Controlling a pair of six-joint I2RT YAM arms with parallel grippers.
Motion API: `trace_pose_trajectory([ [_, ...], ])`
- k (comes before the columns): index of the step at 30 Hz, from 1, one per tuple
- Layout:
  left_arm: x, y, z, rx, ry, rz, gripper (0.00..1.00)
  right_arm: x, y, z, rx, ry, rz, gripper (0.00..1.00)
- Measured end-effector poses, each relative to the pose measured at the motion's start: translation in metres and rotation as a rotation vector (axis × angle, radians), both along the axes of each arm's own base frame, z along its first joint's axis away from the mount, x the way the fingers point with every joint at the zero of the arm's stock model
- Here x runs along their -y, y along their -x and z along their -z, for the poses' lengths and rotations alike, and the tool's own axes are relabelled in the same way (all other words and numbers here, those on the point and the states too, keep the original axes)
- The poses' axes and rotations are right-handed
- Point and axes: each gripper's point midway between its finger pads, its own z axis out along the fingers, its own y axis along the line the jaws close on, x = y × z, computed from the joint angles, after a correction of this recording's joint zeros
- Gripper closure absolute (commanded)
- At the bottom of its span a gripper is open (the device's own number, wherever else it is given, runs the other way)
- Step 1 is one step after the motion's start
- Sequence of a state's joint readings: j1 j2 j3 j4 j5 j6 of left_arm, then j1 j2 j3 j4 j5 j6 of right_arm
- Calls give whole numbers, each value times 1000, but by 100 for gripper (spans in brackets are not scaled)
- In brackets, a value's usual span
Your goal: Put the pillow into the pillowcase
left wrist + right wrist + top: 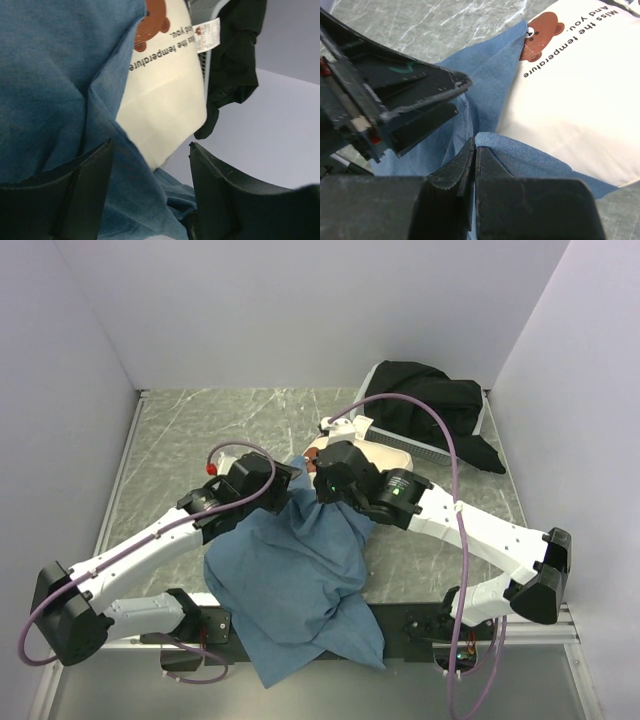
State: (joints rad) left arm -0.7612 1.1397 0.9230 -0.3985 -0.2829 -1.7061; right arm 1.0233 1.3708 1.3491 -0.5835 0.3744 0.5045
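Pillow [580,100] just beyond right end effector [474,150], partly inside pillowcase [485,75]

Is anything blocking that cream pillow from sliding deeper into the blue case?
Nothing visible does. The pillow lies at the pillowcase's open mouth, with blue edges lapping its bear-print end. The right end effector is shut on one edge of that opening. The black cloth lies beyond the pillow, away from the case.
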Motion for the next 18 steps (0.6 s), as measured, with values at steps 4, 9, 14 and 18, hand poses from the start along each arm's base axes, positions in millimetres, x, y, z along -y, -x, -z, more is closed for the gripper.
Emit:
trace_pose_trajectory([
  [4,5,4,13,-36,-16,7,32,0,-1,1,8,11,9,100],
  [9,8,7,29,-63,-14,10,25,0,-1,3,10,18,12,100],
  [14,22,1,40,-76,-5,33,52,-6,5,6,8,21,-3,100],
  [18,36,-5,40,-56,28,68,99,-5,8,17,-4,35,0,80],
])
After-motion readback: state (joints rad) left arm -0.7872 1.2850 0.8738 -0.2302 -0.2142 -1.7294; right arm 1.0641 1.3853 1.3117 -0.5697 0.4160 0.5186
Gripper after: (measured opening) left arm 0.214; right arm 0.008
